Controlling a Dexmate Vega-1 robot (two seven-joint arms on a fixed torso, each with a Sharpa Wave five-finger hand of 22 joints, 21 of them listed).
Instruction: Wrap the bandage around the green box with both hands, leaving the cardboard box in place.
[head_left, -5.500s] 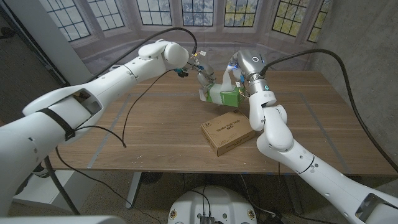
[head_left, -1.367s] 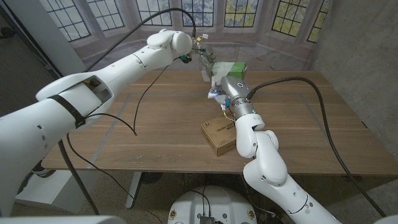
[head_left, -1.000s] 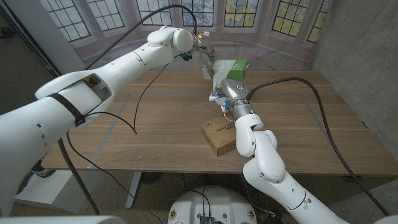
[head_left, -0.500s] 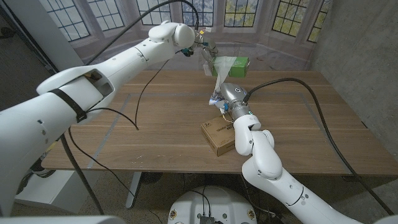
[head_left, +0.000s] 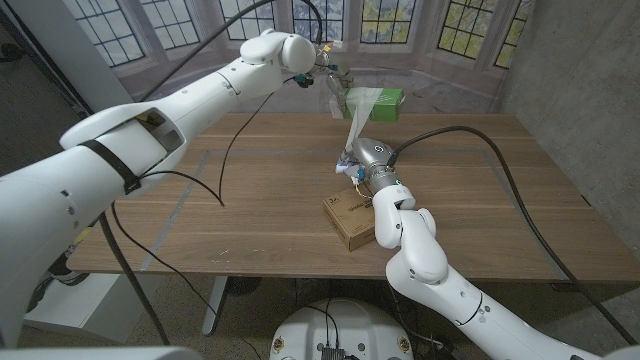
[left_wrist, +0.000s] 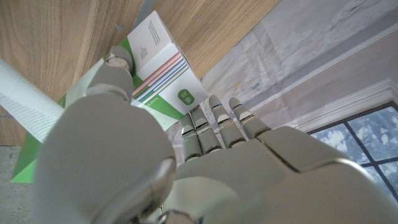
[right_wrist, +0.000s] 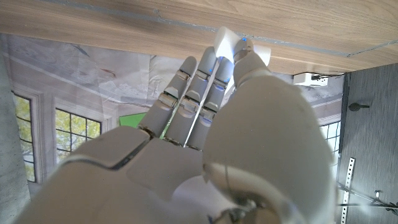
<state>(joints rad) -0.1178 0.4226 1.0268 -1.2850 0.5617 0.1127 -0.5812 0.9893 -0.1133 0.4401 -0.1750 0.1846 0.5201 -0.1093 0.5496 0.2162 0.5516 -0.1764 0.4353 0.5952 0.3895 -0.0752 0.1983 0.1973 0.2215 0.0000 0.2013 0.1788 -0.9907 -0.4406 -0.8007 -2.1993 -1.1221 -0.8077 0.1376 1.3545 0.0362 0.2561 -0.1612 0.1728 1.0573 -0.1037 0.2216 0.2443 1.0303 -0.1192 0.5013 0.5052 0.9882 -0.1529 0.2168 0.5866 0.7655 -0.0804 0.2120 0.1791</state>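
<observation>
My left hand (head_left: 331, 82) holds the green box (head_left: 374, 101) up in the air over the table's far side. In the left wrist view its fingers (left_wrist: 208, 127) wrap the green box (left_wrist: 158, 59), which has a white label face. A white bandage strip (head_left: 356, 128) runs taut from the box down to my right hand (head_left: 352, 162), which grips the bandage end above the table. In the right wrist view the bandage (right_wrist: 227, 41) shows white at the fingertips (right_wrist: 186, 74), with the green box (right_wrist: 142, 119) beyond. The brown cardboard box (head_left: 361, 216) lies on the table beside the right forearm.
The wooden table (head_left: 250, 200) stretches wide to the left and right of the cardboard box. A black cable (head_left: 205, 190) hangs from the left arm over the table's left half. A backdrop printed with windows stands behind the table's far edge.
The left hand has lifted the green box higher and a little right. The right hand has come down near the cardboard box, so the bandage strip between them has grown longer.
</observation>
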